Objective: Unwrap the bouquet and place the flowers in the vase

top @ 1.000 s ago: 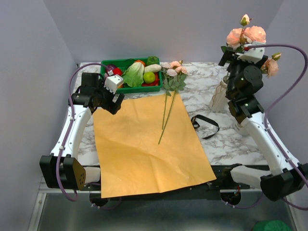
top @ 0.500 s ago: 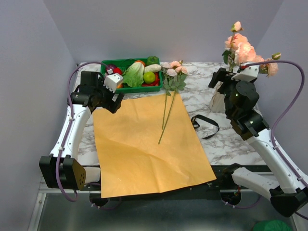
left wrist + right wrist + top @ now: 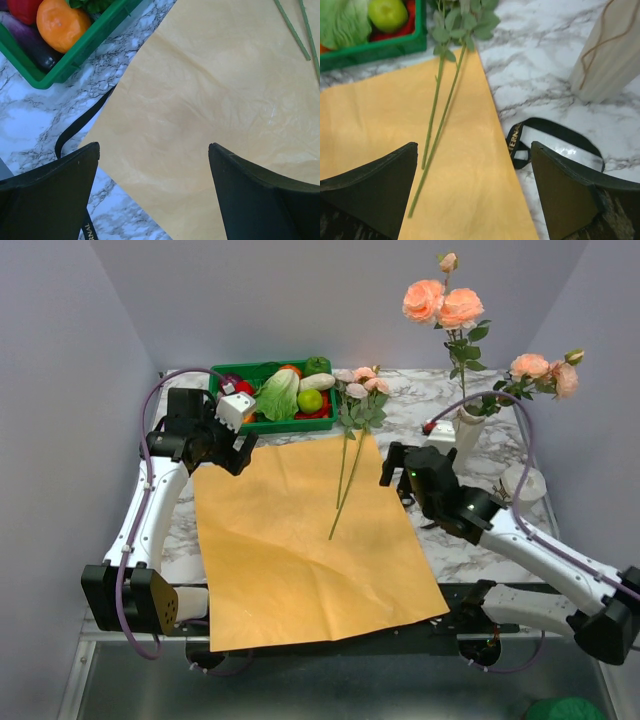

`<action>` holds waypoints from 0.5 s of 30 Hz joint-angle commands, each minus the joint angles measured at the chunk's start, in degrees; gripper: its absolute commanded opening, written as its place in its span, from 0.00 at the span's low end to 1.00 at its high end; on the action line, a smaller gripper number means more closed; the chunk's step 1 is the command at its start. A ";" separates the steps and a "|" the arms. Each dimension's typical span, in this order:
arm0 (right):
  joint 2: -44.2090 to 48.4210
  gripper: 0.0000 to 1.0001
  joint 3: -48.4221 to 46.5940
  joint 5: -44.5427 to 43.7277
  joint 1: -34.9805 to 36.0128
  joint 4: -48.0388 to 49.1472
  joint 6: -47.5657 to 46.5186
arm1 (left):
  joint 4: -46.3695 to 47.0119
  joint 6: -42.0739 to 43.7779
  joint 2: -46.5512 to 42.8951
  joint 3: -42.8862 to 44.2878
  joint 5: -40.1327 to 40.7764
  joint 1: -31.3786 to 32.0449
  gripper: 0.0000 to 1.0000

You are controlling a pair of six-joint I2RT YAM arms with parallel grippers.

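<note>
Two loose roses (image 3: 360, 415) lie side by side on the orange paper sheet (image 3: 300, 550), thin green stems running down its right half and small pink heads reaching past its far edge, just beside the green tray (image 3: 290, 423) of plastic vegetables. The sheet is spread flat over the middle of the marble bench (image 3: 410, 395), and its near edge reaches past the bench front. The cream ribbed vase (image 3: 466, 430) stands upright at the far right, apart from the sheet, with more flowers in its mouth: a tall stem topped by peach blooms (image 3: 440, 302) rising straight up, and a lower spray (image 3: 532, 366) leaning out to the right. A white round roll (image 3: 522, 483) sits on the bench near the vase, on its near right side. A black ribbon (image 3: 514, 139) (gold lettering shows on it from the right wrist) lies looped on the marble between the sheet's right edge and the vase, close against the sheet. The right end effector (image 3: 473, 145) moves well above that right edge, fingers spread wide with nothing between them, the lower ends of the two stems lying beside one finger. The left end effector (image 3: 153, 145) hangs above the sheet's far left corner, near the tray, also spread wide and empty. Under it (seen from the left wrist) a second black strip (image 3: 82, 120) with printed letters lies on the marble and runs to the sheet's edge.
</note>
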State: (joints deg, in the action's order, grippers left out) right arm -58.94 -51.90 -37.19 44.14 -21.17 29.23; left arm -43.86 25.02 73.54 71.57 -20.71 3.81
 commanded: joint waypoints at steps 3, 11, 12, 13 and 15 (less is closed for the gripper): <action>-16.19 1.00 -6.00 -2.19 2.35 -8.89 11.54 | -0.26 -0.49 0.03 0.68 -2.23 -0.30 0.99; -42.88 0.62 -26.47 4.81 -1.05 -14.69 7.87 | -1.05 0.56 -0.59 0.15 -3.02 -0.82 0.99; -45.28 0.56 -28.94 7.28 -2.20 -15.82 7.16 | -1.40 1.17 -0.50 0.06 -3.72 -0.83 0.99; -47.56 0.55 -34.27 8.70 -3.26 -17.31 7.07 | -1.58 1.35 -0.41 0.06 -4.51 -0.91 0.99; -52.74 0.56 -37.91 10.55 -5.54 -19.96 6.45 | -2.02 1.26 0.02 0.15 -4.78 -0.91 0.99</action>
State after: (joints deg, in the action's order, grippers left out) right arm -104.31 -81.80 -32.58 43.00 -34.44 37.26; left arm -44.12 25.43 73.54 71.57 -22.26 3.36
